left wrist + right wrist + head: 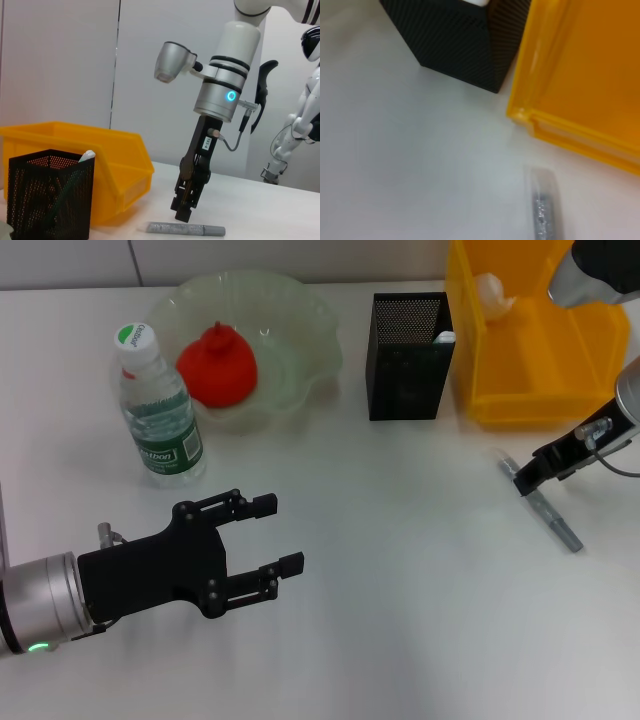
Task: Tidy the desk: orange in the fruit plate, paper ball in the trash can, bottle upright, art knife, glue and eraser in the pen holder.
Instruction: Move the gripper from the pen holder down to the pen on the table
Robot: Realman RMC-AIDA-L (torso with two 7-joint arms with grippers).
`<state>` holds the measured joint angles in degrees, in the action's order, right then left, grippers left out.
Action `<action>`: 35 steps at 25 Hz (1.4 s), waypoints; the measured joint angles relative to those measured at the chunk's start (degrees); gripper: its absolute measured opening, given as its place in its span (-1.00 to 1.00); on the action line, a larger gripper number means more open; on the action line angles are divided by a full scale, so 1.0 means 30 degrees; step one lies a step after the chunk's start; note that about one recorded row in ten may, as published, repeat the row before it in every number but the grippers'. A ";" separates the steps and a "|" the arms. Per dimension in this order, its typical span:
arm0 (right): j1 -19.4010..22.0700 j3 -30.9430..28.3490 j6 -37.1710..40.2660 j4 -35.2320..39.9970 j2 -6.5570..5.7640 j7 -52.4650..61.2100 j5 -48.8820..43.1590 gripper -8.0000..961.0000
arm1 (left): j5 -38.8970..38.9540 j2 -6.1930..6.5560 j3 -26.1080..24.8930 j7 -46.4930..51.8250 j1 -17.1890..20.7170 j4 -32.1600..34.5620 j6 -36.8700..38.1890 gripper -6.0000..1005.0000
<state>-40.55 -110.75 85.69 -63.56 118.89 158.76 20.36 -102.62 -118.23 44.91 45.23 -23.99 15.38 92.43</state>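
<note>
A grey art knife (pixel 548 508) lies flat on the white desk in front of the yellow bin; it also shows in the left wrist view (pixel 185 230) and the right wrist view (pixel 543 216). My right gripper (pixel 522 480) (pixel 183 214) points down at the knife's middle, right at it. My left gripper (pixel 278 533) is open and empty, low over the desk at the front left. The orange (pixel 218 365) sits in the fruit plate (pixel 310 330). The bottle (pixel 157 410) stands upright. A paper ball (pixel 492 290) lies in the yellow bin (pixel 530 360).
The black mesh pen holder (pixel 405 355) (pixel 50 195) (pixel 465 40) stands between the plate and the bin, with a white item (pixel 443 337) inside. The bin's wall (pixel 580 65) is close beside the knife.
</note>
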 joint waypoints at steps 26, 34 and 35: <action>0.0013 0.0978 -0.1199 0.1084 0.0036 -0.0048 -0.0252 -0.37 | 0.0106 -0.0023 -0.0152 0.0212 -0.0155 0.0059 -0.0091 0.44; -0.0067 0.1218 -0.1618 0.1564 0.0036 -0.0201 -0.0196 -0.38 | 0.0112 -0.0022 -0.0152 0.0248 -0.0238 0.0060 -0.0110 0.44; -0.0067 0.1218 -0.1618 0.1564 0.0036 -0.0201 -0.0196 -0.41 | 0.0112 -0.0022 -0.0152 0.0248 -0.0238 0.0060 -0.0110 0.44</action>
<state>-40.75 -107.10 80.83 -58.87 119.00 158.16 19.78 -102.28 -118.30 44.46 45.97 -24.70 15.56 92.10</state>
